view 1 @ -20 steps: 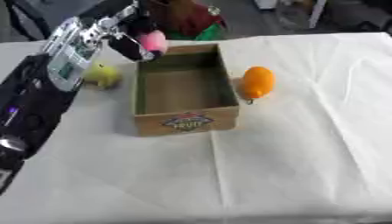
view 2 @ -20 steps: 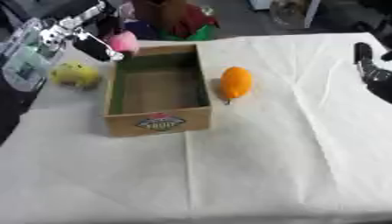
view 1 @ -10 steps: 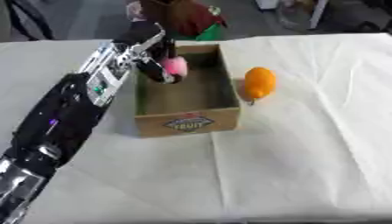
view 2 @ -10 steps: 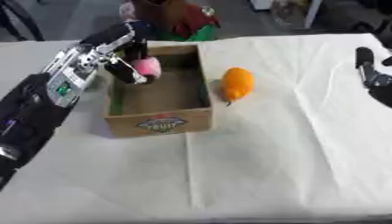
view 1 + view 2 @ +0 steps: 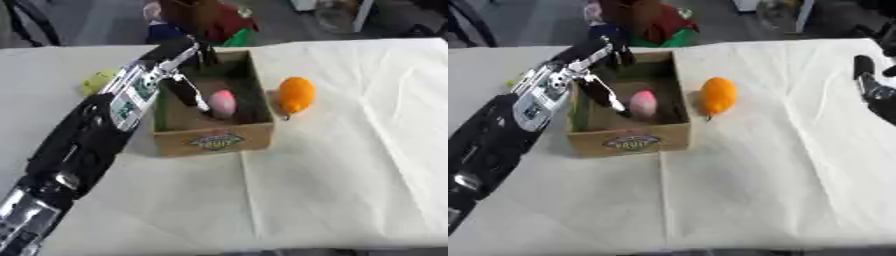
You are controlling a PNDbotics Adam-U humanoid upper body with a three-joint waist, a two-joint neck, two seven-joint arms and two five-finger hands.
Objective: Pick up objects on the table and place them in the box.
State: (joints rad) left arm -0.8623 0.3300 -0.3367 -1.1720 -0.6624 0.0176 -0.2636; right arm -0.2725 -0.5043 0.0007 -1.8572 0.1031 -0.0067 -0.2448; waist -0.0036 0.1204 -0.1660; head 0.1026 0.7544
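A cardboard box [image 5: 211, 142] with a fruit label stands left of the table's middle. Inside it a pink rounded object [image 5: 221, 102] rests on the floor of the box. My left hand [image 5: 174, 66] reaches over the box's left wall, its dark fingers [image 5: 190, 93] stretched down and apart, only the lower one's tip just beside the pink object. An orange fruit [image 5: 296, 94] lies on the cloth right of the box. A yellow-green object [image 5: 97, 81] sits left of the box, partly behind my left arm. My right hand [image 5: 870, 85] rests open at the right edge.
A white cloth [image 5: 332, 165] covers the table, with wide bare room in front of and right of the box. Dark red and green things [image 5: 210, 19] stand beyond the far edge, behind the box.
My left hand carried the pink object from above the box's left rim down into the box. Its fingers have since spread, and the pink object lies on the box floor.
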